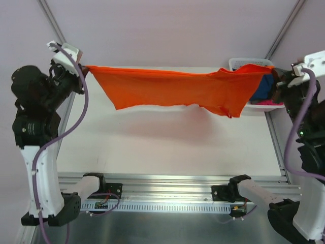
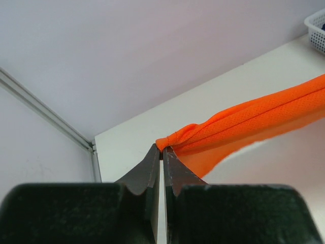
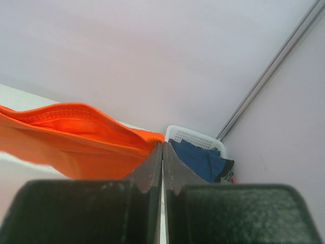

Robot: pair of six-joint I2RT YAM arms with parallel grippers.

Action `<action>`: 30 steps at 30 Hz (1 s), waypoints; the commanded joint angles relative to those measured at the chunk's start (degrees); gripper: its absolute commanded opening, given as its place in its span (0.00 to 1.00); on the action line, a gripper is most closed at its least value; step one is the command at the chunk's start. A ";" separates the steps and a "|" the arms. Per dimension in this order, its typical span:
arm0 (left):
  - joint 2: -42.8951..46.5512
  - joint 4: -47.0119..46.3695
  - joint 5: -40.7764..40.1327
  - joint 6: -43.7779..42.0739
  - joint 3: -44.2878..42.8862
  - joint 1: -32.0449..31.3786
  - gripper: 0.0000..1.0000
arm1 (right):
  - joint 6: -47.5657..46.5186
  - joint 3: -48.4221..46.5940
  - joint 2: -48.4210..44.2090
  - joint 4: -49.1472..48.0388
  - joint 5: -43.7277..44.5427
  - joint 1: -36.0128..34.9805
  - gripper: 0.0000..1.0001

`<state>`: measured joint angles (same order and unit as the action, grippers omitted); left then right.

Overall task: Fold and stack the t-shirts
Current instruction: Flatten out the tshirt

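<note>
Soft, even light from above washes my tabletop [image 1: 167,147] almost white. The orange shirt [image 1: 172,89] casts a faint pinkish shadow on it. In the wrist views the bodies of my left hand [image 2: 162,151] and right hand [image 3: 162,147] sit dark, grainy and blurred at the bottom. All 3 pictures are slightly soft.

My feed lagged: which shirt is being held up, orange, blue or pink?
The orange shirt, stretched in the air between the left claw and right claw. The blue shirt and pink shirt lie in the basket.
</note>
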<state>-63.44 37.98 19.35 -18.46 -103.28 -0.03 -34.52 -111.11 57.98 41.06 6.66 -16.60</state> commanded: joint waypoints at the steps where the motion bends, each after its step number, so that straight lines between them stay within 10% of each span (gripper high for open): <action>1: 4.70 -0.36 -1.86 -0.96 3.00 0.21 0.00 | 2.18 -3.14 -2.85 6.75 2.75 0.08 0.01; 19: -4.48 -2.45 -4.86 -6.42 1.33 0.21 0.00 | -1.95 1.25 1.16 -6.07 3.19 3.15 0.01; 30: -14.34 -5.02 -2.66 -0.27 -15.36 0.21 0.00 | 1.30 -15.72 13.31 -6.95 2.13 3.07 0.00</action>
<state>-80.16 37.15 17.56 -20.40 -112.84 -0.03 -33.67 -121.86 74.87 39.64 6.81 -14.20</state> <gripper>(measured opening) 0.010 0.009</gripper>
